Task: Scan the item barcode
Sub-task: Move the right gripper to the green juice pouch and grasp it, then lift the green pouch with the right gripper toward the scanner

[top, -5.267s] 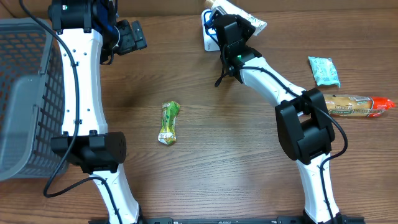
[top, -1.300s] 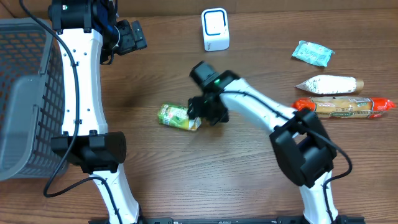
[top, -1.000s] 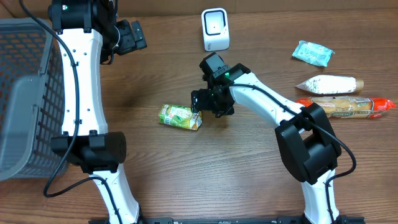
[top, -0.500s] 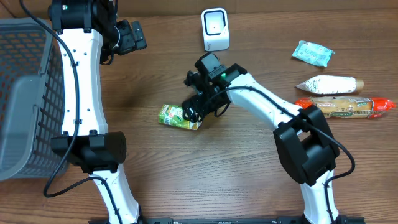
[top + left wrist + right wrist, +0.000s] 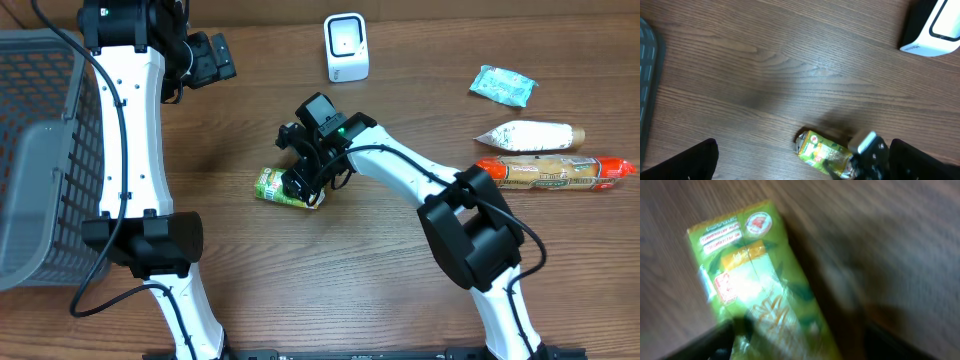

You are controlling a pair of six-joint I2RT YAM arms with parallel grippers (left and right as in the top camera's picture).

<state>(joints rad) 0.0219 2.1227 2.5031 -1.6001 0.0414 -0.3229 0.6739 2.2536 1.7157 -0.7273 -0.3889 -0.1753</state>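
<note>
Noting green drink carton (image 5: pixel 270 185) flat on brown wooden table (image 5: pixel 330 290), left of centre, long axis roughly left-right, slightly tilted. Found right gripper (image 5: pixel 298 185) low over carton's right end, jaws straddling it. Checked right wrist view, blurred: dark fingers (image 5: pixel 705 342) at both lower corners, spread wider than carton, bare wood showing between carton and one finger, nothing pinched. Cannot tell whether other finger touches carton. Found left gripper (image 5: pixel 208 58) at rear left of table, well apart from carton, jaws at full spread, holding nothing. Confirmed in left wrist view: fingertips (image 5: pixel 690 160) at both lower corners, only table, carton and right gripper's tip seen between them. Logged white boxy barcode scanner (image 5: pixel 346 47) upright at rear centre, well apart from carton. Logged grey mesh plastic basket (image 5: pixel 40 150) at left edge. Logged along right side: teal sachet (image 5: pixel 503 85), pale tube-shaped pack (image 5: pixel 527 134), long orange-red wrapped pack (image 5: pixel 552 172) just beside the pale one.
</note>
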